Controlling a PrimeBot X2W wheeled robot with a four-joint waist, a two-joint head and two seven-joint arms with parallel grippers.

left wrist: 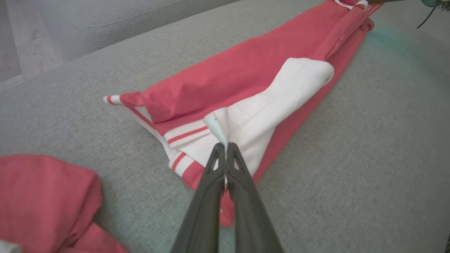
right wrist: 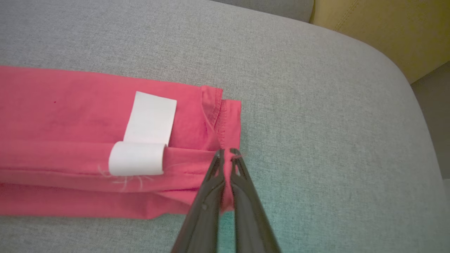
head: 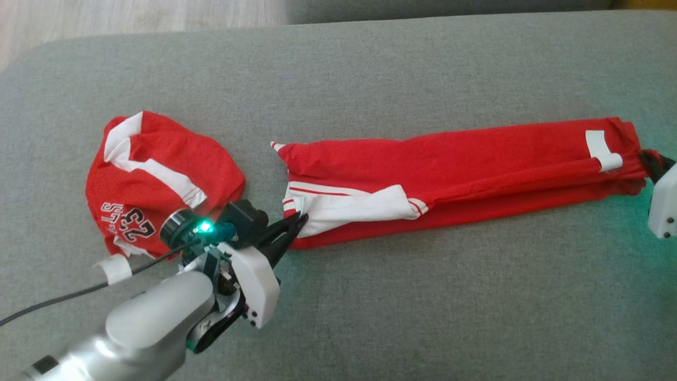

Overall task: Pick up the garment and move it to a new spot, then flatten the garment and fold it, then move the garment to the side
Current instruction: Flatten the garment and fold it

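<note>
Garment (head: 476, 159), red with white trim, lies folded in a long strip across the middle of the grey cushion (head: 423, 317), reaching toward its right edge. The left tool (head: 297, 221) is clenched on its white-trimmed end, and the right tool (right wrist: 226, 153) is clenched on its hem. A second red garment (head: 158, 180) lies crumpled toward the left edge.
</note>
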